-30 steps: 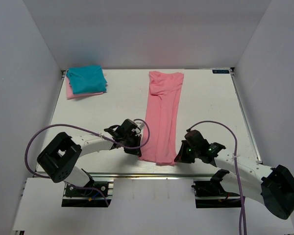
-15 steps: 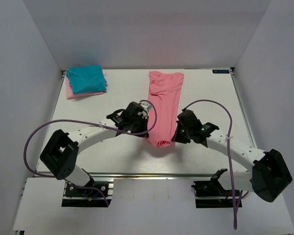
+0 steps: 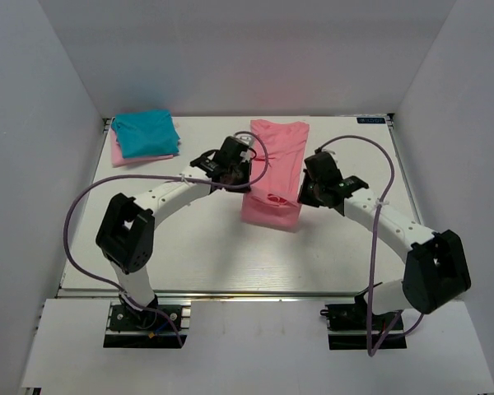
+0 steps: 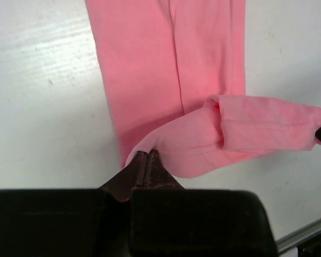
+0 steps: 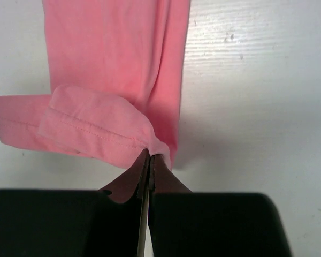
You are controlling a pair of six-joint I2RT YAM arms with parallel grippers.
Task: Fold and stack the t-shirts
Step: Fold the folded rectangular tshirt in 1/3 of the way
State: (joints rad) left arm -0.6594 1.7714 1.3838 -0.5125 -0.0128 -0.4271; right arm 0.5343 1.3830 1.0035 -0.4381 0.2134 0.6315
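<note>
The salmon-pink t-shirt (image 3: 273,164) lies as a long narrow strip on the table's middle, its near end lifted and doubled back over itself. My left gripper (image 3: 245,186) is shut on the left corner of its hem (image 4: 150,147). My right gripper (image 3: 300,194) is shut on the right corner of the hem (image 5: 155,144). The hem hangs between the two grippers above the lying part. The teal-blue t-shirt (image 3: 145,133) lies folded on top of the pale pink t-shirt (image 3: 123,156) at the far left corner.
The white table (image 3: 189,255) is walled by grey panels at left, back and right. A metal rail (image 3: 230,295) runs along its near edge. Purple cables loop from both arms over the table.
Both grippers have carried the shirt's near hem up and away from the near edge toward the table's middle, folding the strip back over itself. The stack at far left has not moved.
</note>
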